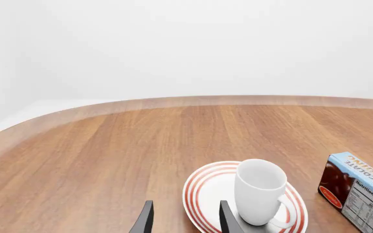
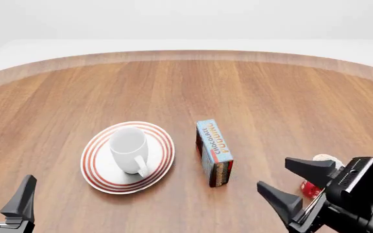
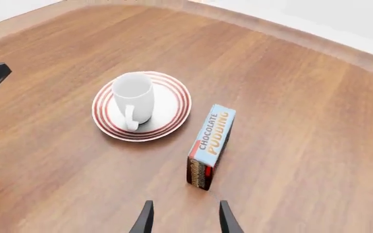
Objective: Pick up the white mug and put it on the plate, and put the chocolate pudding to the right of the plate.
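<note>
White mug [image 2: 129,148] is being carried upright by the plate [image 2: 95,170]; chocolate pudding [image 2: 213,152] is being kept just right of it; left gripper [image 2: 4,194] and right gripper [image 2: 293,180] are both being held apart, nothing gripped.

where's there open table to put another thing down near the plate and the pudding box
Bare wood lies beyond the plate and chocolate pudding toward the far table edge. The strip between plate and carton is narrow. The near right is crowded by the right gripper.
</note>
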